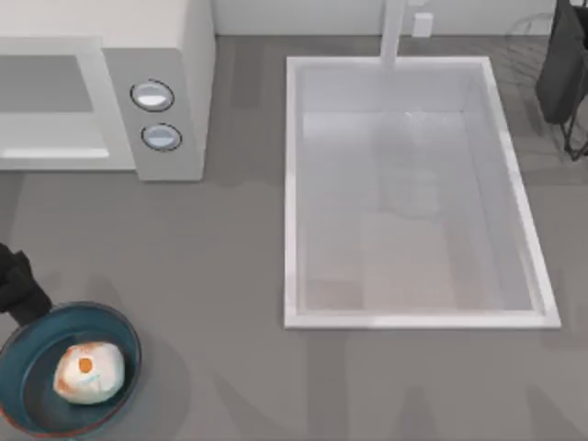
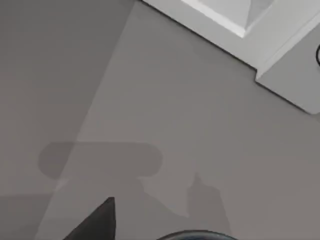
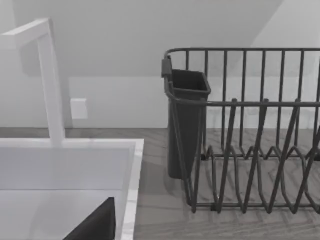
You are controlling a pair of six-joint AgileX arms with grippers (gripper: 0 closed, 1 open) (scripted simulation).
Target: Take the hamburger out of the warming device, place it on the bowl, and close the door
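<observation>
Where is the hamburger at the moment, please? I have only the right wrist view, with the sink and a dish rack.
Observer: The hamburger lies in the bowl, at the top view's lower left.
Operator: Thank you. Where is the left end effector?
Observer: The left end effector is at the top view's left edge, right by the bowl's rim and not on the hamburger.
Operator: And where is the warming device?
Observer: The warming device stands at the top view's upper left, left of the sink, with its two knobs on the panel nearest the sink.
</observation>
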